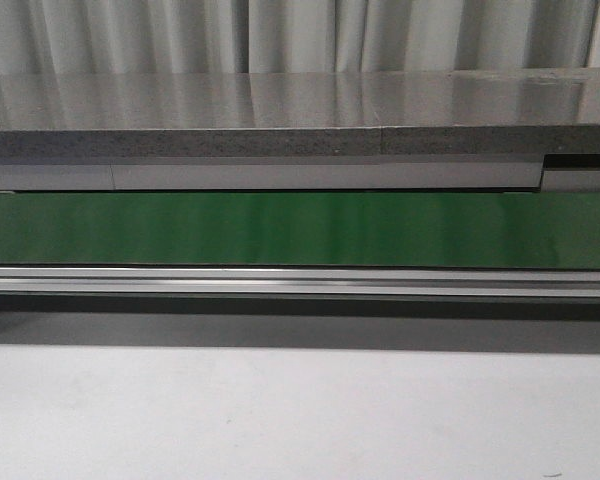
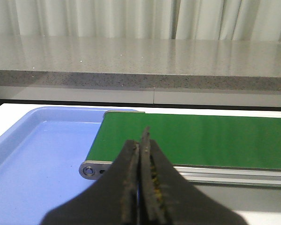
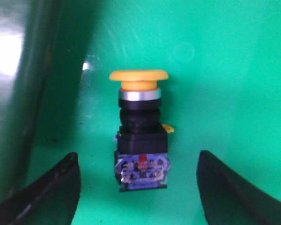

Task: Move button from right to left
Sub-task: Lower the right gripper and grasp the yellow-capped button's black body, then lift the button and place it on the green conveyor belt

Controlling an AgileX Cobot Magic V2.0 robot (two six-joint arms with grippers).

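The button, with a yellow-orange mushroom cap, a black body and a blue and red-white base, lies on a green surface in the right wrist view. My right gripper is open, its two black fingertips spread on either side of the button's base without touching it. My left gripper is shut and empty, hanging over the near end of the green conveyor belt. Neither gripper nor the button shows in the front view.
A light blue tray sits beside the belt's end roller in the left wrist view. The front view shows the green belt, its metal rail and a grey stone counter behind. A metal rail runs beside the button.
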